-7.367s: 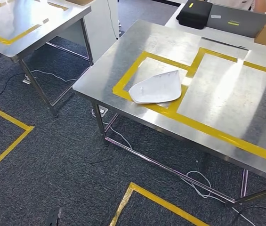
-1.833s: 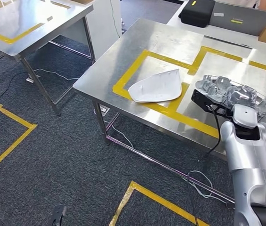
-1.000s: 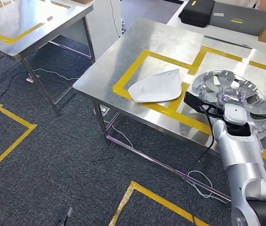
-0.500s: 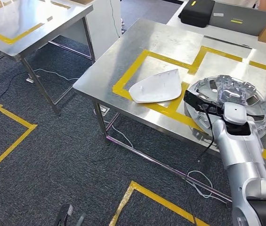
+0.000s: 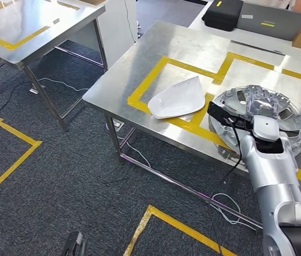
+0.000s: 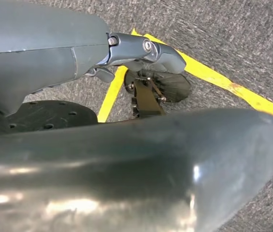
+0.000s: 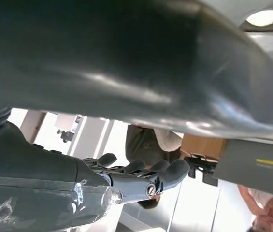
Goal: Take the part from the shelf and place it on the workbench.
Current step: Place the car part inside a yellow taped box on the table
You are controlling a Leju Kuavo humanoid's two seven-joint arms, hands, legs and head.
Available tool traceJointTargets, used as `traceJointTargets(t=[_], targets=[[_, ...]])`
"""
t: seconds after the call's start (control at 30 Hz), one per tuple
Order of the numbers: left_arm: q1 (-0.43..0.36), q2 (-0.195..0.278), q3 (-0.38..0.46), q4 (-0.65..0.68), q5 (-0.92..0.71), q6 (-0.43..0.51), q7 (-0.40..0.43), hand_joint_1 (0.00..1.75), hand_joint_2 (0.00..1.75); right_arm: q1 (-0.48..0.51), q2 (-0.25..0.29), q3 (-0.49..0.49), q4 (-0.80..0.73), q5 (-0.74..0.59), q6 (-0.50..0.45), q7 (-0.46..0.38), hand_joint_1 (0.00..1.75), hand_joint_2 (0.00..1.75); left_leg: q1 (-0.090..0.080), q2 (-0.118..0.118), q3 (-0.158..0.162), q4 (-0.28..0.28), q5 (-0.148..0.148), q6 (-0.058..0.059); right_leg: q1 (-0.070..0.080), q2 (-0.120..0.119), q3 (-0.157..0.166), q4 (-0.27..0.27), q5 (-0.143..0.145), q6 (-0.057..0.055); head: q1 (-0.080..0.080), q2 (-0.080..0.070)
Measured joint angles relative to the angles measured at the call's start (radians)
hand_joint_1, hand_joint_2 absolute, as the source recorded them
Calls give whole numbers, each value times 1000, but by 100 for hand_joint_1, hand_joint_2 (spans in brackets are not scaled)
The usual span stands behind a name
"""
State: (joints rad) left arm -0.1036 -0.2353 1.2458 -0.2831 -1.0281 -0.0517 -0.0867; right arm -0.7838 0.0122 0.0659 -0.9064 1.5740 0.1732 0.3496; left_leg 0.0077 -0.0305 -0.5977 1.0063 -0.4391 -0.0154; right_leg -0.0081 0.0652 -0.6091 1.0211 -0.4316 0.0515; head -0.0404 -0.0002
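Silver and round, the perforated metal part [image 5: 261, 114] appears to rest flat inside the yellow tape outline [image 5: 237, 145] on the steel workbench [image 5: 172, 42], so placing looks nearly done, though I cannot tell whether the right hand [image 7: 142, 174] has let go.

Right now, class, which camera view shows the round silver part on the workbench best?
The head view: the round silver part lies flat on the workbench, only some of its ribs and cut-outs plain, the right arm over its near edge. The right wrist view looks past the right hand towards people. The left wrist view faces the carpet.
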Motion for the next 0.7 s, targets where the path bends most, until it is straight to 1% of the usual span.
traceJointTargets(t=[0.1,0.2,0.33,0.43,0.57,0.7], targets=[[0,0,2,0,14,14,-1,0,0,10,2,-24,-43,0,-19,-42,0,0,0,0,0,0,0,0,0,0,0,0,0,0,0,0],[1,0,8,0,29,25,-3,0,0,33,4,-71,-130,0,-16,-79,0,0,0,0,0,0,0,0,0,0,0,0,0,0,0,0],[2,1,17,0,34,25,-6,0,0,52,4,-115,-211,0,-5,-99,0,0,0,0,0,0,0,0,0,0,0,0,0,0,0,0],[4,2,19,0,14,52,-29,0,0,80,3,-159,-298,-25,-37,-129,0,0,0,0,0,0,0,0,0,0,-1,0,0,0,0,0],[15,7,-1,-10,-62,160,-38,0,0,152,-5,-257,-531,-101,-50,-190,0,0,0,-1,-1,0,-1,0,0,-2,-1,-1,-1,0,0,0],[28,16,-23,-33,-109,172,-25,0,0,239,-32,-374,-799,-213,-90,-253,0,0,0,-1,-1,0,-2,-1,0,-2,-2,-1,-2,0,0,0]])
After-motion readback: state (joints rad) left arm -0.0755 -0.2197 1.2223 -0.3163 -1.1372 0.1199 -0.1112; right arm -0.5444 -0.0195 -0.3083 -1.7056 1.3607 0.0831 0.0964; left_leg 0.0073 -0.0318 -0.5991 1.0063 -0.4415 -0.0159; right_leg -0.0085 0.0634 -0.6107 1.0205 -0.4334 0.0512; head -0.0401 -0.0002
